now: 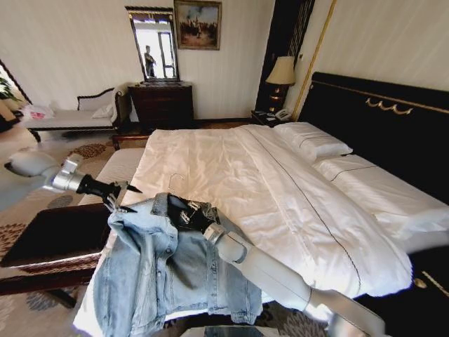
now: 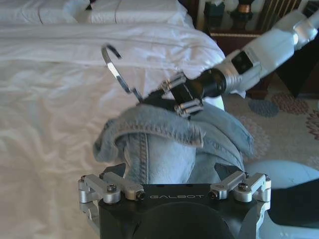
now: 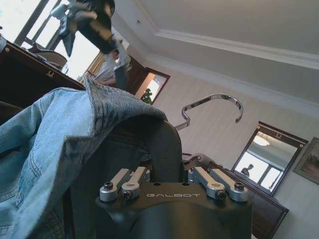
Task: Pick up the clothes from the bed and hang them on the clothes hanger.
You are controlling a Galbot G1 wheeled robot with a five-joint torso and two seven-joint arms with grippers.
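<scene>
The clothes (image 1: 161, 274), a light blue denim jacket, hang in the air over the near corner of the bed (image 1: 280, 189). The thin clothes hanger sits inside the collar, and its silver hook (image 1: 172, 181) pokes out above. My right gripper (image 1: 188, 210) is shut on the hanger just below the hook (image 2: 115, 69), with denim draped around it. My left gripper (image 1: 121, 199) is open at the jacket's shoulder edge, a little left of the right one. In the right wrist view the jacket (image 3: 45, 129) spreads beneath the left gripper (image 3: 112, 55) and the hook (image 3: 209, 102) stands clear.
A dark-topped bench (image 1: 56, 235) stands at the bed's foot, left of the jacket. Against the far wall are a dark dresser (image 1: 161, 102) and a chaise (image 1: 70, 116). A lamp (image 1: 282, 71) stands beside the black headboard (image 1: 379, 119). Patterned carpet lies to the left.
</scene>
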